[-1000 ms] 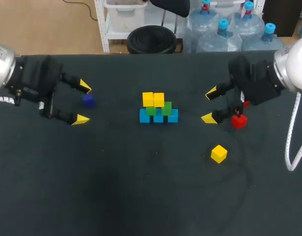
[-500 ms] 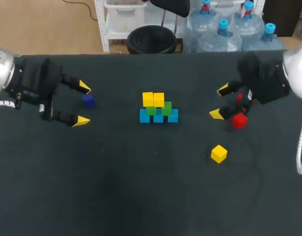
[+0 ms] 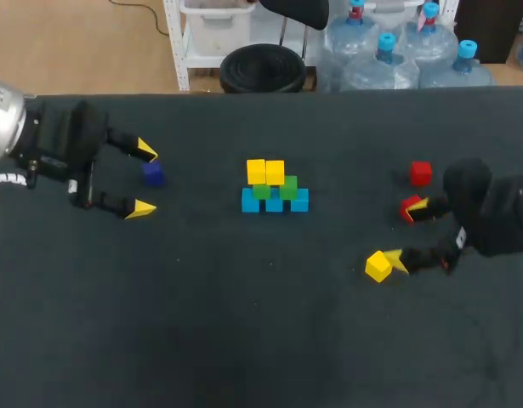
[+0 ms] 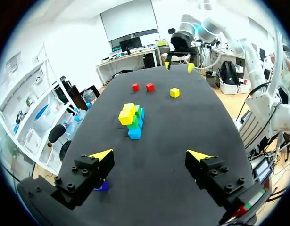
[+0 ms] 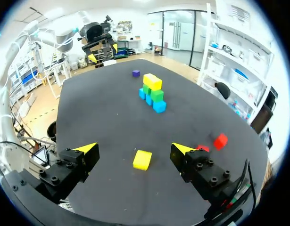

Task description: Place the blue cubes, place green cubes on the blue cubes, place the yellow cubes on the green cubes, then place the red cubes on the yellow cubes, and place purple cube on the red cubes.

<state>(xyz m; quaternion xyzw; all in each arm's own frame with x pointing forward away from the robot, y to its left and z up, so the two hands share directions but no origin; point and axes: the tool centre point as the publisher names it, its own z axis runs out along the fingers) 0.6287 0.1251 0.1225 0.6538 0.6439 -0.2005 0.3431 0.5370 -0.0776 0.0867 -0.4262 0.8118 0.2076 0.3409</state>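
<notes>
Mid-table stands a stack [image 3: 274, 189]: three blue cubes [image 3: 274, 202] in a row, two green cubes [image 3: 288, 187] on them, two yellow cubes [image 3: 265, 171] on top. It also shows in the wrist views as the stack [image 4: 131, 120] [image 5: 152, 92]. A loose yellow cube [image 3: 378, 265] [image 5: 142, 159] lies just ahead of my open right gripper [image 3: 407, 234] [image 5: 134, 149], between the lines of its fingers, untouched. Two red cubes [image 3: 420, 173] [image 3: 407, 208] sit beside that gripper. My left gripper [image 3: 144, 178] [image 4: 150, 155] is open at the left, with the purple cube [image 3: 153, 174] [image 4: 103, 186] by one finger.
The dark table [image 3: 244, 323] is bare across its near half. Its far edge [image 3: 261, 93] runs behind the stack.
My right gripper has moved from beside the red cubes toward the table's near side, ending at the loose yellow cube. Both red cubes now show. The left arm has kept still.
</notes>
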